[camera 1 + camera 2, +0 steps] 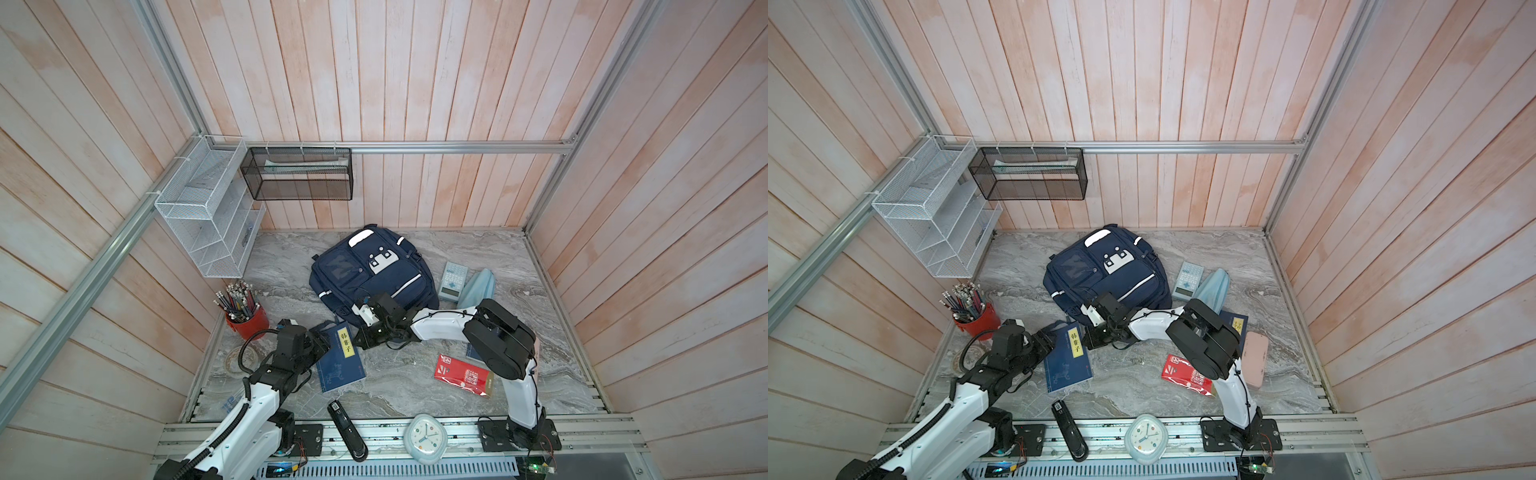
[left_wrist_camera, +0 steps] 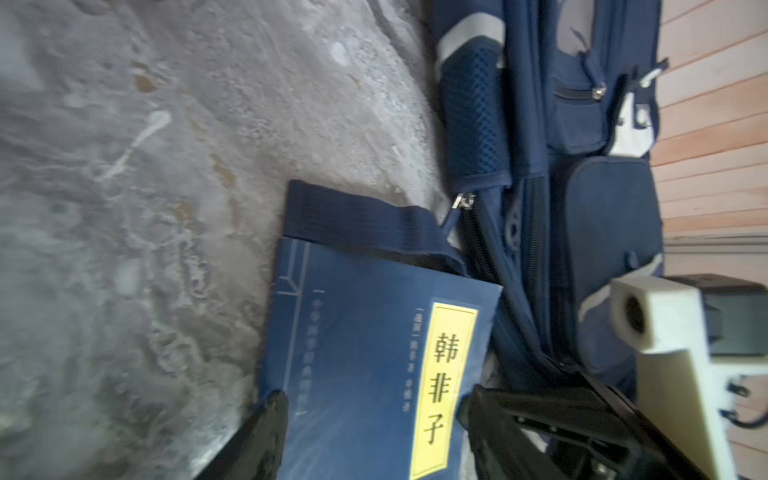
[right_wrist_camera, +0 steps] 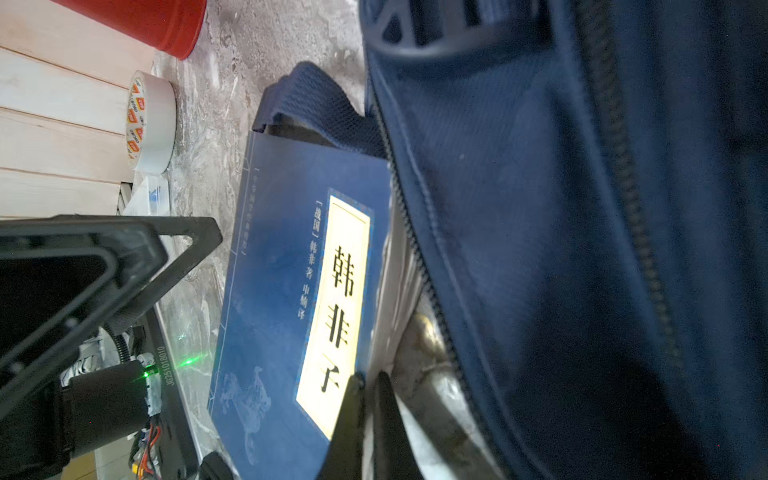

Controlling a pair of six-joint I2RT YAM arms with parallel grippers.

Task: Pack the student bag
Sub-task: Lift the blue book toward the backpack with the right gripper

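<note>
The student bag [image 1: 370, 274] [image 1: 1104, 274], a navy backpack, lies at the back middle of the marble table and also fills the right wrist view [image 3: 582, 208]. In front of it lies a blue book [image 1: 338, 357] [image 2: 365, 353] with a yellow title label. A bag strap [image 2: 361, 224] crosses the book's far corner. My left gripper [image 2: 374, 411] [image 1: 322, 338] is open, its jaws straddling the book's far-left part. My right gripper [image 3: 368, 384] [image 1: 363, 336] is shut at the book's [image 3: 282, 291] long edge by the bag. Only a thin pale sliver shows between its fingers, seemingly the cover.
A red pencil cup [image 1: 247, 322] and a tape roll [image 3: 151, 120] stand to the left. A calculator [image 1: 453, 280], a light-blue pouch [image 1: 478, 286], a red booklet [image 1: 463, 374] and a pink case [image 1: 1254, 357] lie to the right. A stapler [image 1: 347, 430] and a clock [image 1: 424, 436] lie at the front.
</note>
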